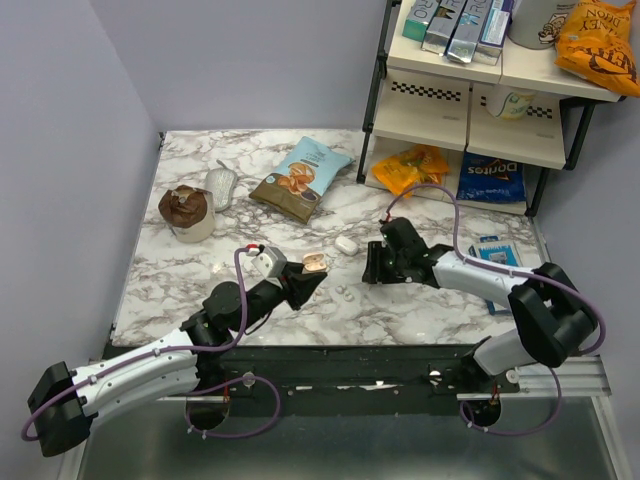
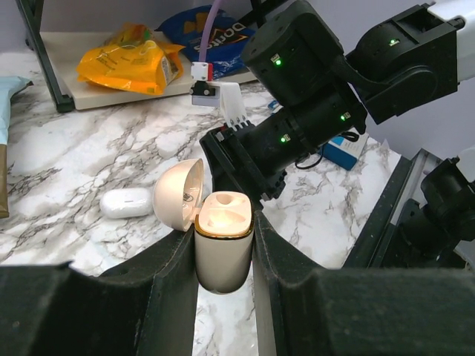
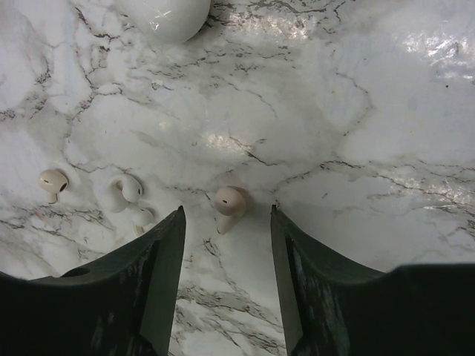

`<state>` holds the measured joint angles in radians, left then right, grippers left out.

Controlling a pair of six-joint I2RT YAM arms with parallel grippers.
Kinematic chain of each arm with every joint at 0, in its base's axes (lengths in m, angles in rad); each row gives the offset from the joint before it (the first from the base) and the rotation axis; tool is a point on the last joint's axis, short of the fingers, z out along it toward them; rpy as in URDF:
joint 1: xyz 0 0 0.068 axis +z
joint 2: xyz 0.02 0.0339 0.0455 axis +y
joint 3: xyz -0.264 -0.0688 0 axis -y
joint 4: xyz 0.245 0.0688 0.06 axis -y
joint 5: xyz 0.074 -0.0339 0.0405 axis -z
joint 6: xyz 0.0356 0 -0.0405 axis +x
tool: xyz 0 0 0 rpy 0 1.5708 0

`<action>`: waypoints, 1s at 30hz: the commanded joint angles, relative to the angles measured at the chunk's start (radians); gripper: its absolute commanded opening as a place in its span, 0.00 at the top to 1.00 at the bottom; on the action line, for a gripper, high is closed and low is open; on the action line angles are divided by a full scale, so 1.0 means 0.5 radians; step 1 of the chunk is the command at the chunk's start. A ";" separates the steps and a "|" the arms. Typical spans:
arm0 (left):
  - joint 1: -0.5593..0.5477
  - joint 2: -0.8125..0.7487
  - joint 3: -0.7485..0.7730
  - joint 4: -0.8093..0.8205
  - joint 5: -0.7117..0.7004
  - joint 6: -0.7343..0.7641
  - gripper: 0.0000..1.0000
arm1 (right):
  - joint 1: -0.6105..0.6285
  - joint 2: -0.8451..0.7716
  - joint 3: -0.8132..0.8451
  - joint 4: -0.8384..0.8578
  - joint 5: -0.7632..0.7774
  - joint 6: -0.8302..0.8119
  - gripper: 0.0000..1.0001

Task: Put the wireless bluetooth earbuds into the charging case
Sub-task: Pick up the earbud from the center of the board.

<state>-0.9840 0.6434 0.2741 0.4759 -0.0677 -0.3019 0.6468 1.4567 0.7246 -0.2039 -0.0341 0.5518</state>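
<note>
The charging case [image 2: 221, 256], white with a tan-peach inner face, stands upright with my left gripper [image 2: 221, 230] shut on its body. Its lid [image 2: 178, 196] hangs open to the left. In the top view the case [image 1: 316, 263] is held above the marble table's middle. My right gripper [image 3: 227, 211] is open and points down at the table. One earbud [image 3: 230, 200] lies on the marble between its fingertips, touching neither. Three more earbuds [image 3: 53, 180] [image 3: 126, 190] lie to the left, outside the jaws. In the top view the earbuds [image 1: 343, 293] lie between both grippers.
A plain white oval object [image 1: 347, 244] lies just behind the earbuds. A chip bag [image 1: 300, 178], a brown-lidded cup [image 1: 187, 212] and a crumpled wrapper [image 1: 221, 184] sit farther back. A shelf unit [image 1: 470, 110] with snack packets stands at the back right. A blue box [image 1: 494, 255] lies beside my right arm.
</note>
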 commanded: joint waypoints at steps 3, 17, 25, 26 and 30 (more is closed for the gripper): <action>-0.017 0.005 0.004 0.015 -0.049 0.030 1.00 | -0.005 0.090 0.076 0.049 0.062 0.010 0.45; -0.029 0.054 0.004 0.042 -0.058 0.027 1.00 | -0.005 0.179 0.054 0.086 0.059 -0.008 0.50; -0.038 0.063 0.007 0.042 -0.067 0.024 1.00 | -0.002 0.244 0.088 0.073 0.059 -0.014 0.54; -0.038 0.060 0.007 0.045 -0.067 0.027 1.00 | -0.005 0.247 0.088 0.070 0.062 -0.018 0.54; -0.041 0.054 0.004 0.033 -0.070 0.030 1.00 | -0.005 0.241 0.066 0.058 0.059 -0.024 0.55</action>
<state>-0.9974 0.6735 0.2741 0.4763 -0.0788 -0.2985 0.6464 1.5482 0.7628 -0.1711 -0.0288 0.5491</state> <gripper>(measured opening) 0.371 0.452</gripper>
